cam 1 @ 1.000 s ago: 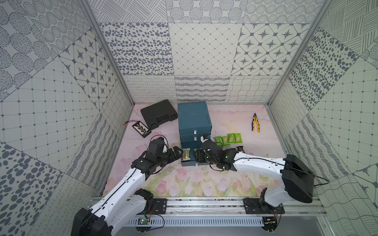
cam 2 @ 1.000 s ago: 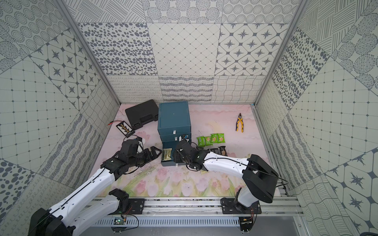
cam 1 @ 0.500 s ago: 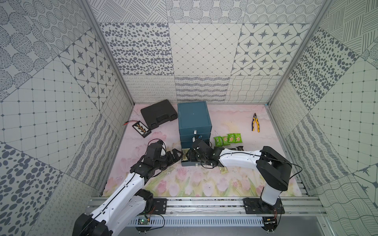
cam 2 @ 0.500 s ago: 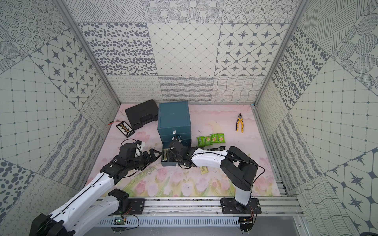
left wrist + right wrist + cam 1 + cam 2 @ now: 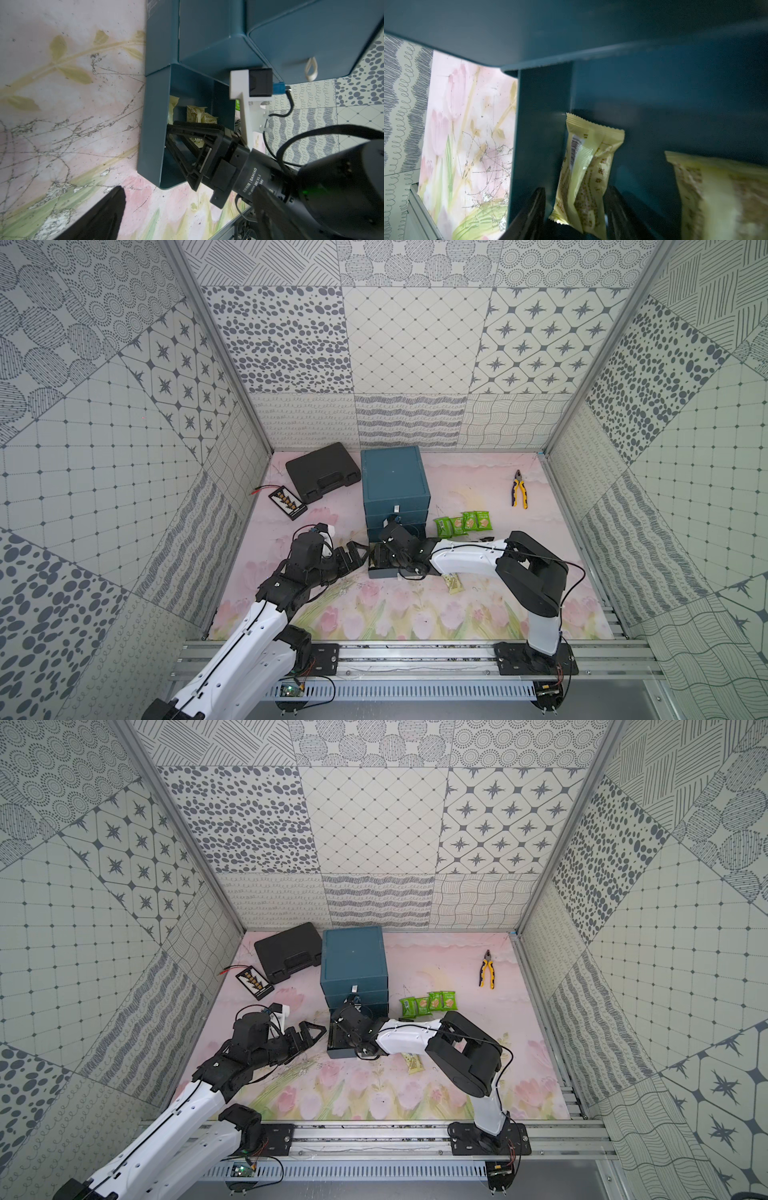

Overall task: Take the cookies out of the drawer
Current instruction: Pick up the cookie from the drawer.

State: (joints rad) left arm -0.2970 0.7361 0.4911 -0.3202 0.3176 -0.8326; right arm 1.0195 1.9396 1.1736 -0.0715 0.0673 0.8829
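At least three pale cookies point(image 5: 195, 114) in the drawer point(image 5: 151, 133), one on the surface point(image 5: 415, 614).
Your right gripper point(image 5: 575, 188) is in the drawer, jaws parted astride one pale packet point(image 5: 583, 170), not clamping it. Four green packets point(image 5: 463, 524) line up beside the cabinet point(image 5: 394, 477); one loose pale packet point(image 5: 454, 584) lies under the right arm point(image 5: 465, 562). Your left gripper point(image 5: 359, 551) hangs open, empty.

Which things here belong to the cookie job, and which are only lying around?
Job: open drawer, pale packets inside it, green packets outside it, right gripper.
Lying about: pliers, black case, small black tray.
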